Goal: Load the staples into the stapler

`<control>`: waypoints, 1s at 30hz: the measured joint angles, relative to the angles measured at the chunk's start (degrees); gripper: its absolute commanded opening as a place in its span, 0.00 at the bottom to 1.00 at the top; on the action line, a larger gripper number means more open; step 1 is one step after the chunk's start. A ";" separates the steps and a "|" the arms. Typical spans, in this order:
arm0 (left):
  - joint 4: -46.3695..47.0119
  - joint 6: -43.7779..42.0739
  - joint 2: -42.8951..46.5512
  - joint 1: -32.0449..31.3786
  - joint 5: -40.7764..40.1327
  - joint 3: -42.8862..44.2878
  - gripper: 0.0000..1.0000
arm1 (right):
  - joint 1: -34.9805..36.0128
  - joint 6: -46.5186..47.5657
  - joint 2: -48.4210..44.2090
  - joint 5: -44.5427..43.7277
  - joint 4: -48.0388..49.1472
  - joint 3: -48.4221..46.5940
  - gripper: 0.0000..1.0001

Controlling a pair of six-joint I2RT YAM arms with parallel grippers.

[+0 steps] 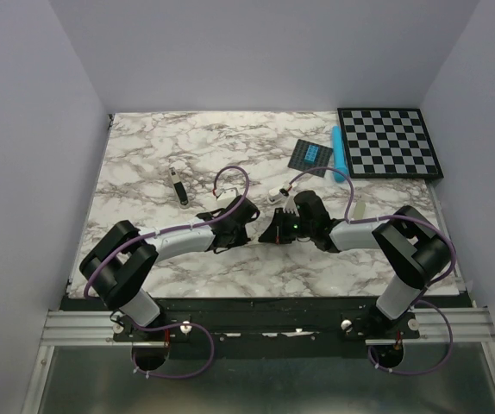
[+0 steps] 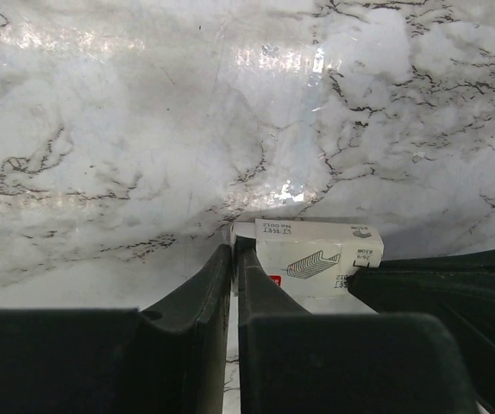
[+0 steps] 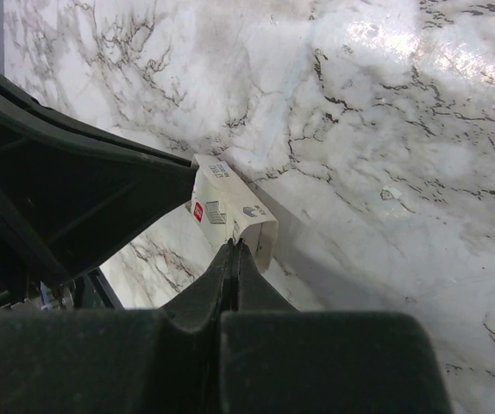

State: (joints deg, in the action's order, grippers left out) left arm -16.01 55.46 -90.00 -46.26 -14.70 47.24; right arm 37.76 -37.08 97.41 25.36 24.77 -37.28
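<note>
The small white staples box (image 2: 316, 252) hangs just above the marble between my two grippers. In the left wrist view my left gripper (image 2: 234, 245) is shut on the flap at the box's left end. The right wrist view shows my right gripper (image 3: 234, 247) shut on the thin wall of the box's (image 3: 223, 205) open end. From above, both grippers meet at the table's middle, left (image 1: 249, 227) and right (image 1: 275, 231), and they hide the box. The black stapler (image 1: 178, 186) lies by itself to the left, well behind the left arm.
A checkerboard (image 1: 391, 142) sits at the back right, with a blue cylinder (image 1: 340, 155) and a dark card with blue squares (image 1: 310, 155) beside it. A beige bar (image 1: 361, 210) lies by the right arm. Purple cables loop over both wrists.
</note>
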 measured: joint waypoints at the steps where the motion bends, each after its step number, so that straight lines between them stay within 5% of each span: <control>1: 0.13 0.07 -0.04 0.00 0.09 0.00 0.10 | 0.00 0.00 0.00 0.00 0.00 0.00 0.01; 6: 0.33 0.33 -0.07 0.02 0.22 0.00 0.00 | 0.00 0.00 0.00 0.00 -0.02 0.00 0.01; 30: -3.10 -0.83 0.09 0.00 -2.38 0.85 0.00 | -0.76 1.22 -2.36 -4.79 -6.05 -0.02 0.01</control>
State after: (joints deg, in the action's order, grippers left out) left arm -19.11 54.63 -89.91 -46.26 -17.08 48.10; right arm 36.99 -35.86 95.04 20.58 18.72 -37.30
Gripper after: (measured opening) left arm 0.007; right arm 0.013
